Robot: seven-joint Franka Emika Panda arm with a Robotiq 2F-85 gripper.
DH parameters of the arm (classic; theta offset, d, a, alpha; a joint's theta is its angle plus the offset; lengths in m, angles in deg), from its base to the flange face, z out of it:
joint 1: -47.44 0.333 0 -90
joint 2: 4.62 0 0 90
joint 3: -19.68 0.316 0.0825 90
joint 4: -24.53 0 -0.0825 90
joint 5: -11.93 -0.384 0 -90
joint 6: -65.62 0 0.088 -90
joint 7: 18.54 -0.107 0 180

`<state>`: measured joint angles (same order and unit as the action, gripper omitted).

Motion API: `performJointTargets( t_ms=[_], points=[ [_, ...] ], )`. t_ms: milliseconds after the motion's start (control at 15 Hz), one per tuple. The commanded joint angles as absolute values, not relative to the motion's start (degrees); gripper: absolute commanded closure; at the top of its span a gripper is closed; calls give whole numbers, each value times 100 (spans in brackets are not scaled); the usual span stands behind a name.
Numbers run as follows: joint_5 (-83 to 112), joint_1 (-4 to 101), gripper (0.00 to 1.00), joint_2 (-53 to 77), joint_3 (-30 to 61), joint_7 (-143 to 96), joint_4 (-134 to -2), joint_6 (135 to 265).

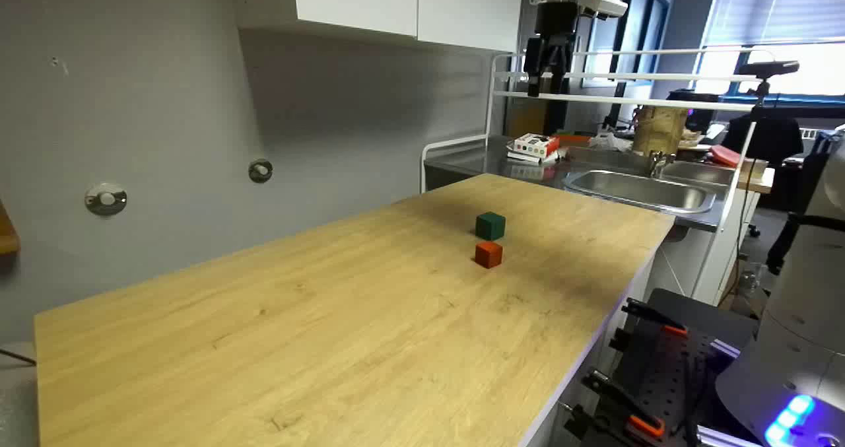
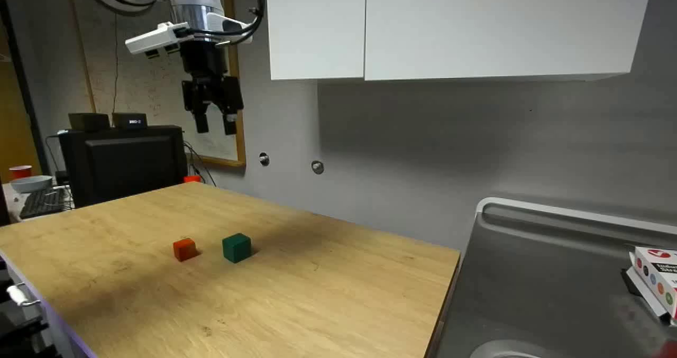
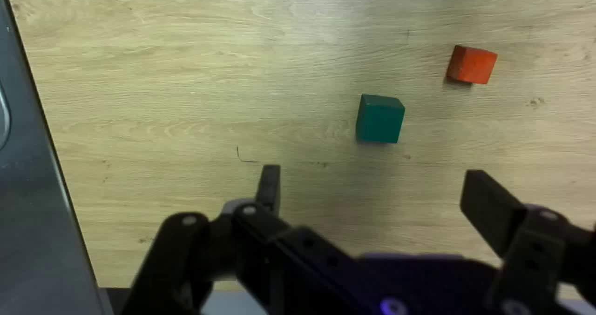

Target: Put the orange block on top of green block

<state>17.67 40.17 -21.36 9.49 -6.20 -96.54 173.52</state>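
Resting on a pale wooden tabletop in an exterior view, a reddish-orange cube is near a dark green cube. In an exterior view, the black pincer hangs high, spread wide. In the wrist view, both cubes lie apart.

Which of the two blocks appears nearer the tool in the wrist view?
The green block, which shows lower in that picture, closer to the open tool; the orange block appears higher and farther right.
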Motion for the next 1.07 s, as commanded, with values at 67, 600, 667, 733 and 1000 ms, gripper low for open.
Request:
performJointTargets(
  t_ms=[67,600,667,733,1000],
  points=[
    [1763,4010,0,-2133,955,-618,-9629,17348],
    [1763,4010,0,-2144,955,-618,-9621,17348],
    [1763,4010,0,-2144,955,-618,-9621,17348],
    [1763,4010,0,-2144,955,-618,-9621,17348],
    [1783,3996,0,-2079,968,-717,-9593,17353]
  ],
)
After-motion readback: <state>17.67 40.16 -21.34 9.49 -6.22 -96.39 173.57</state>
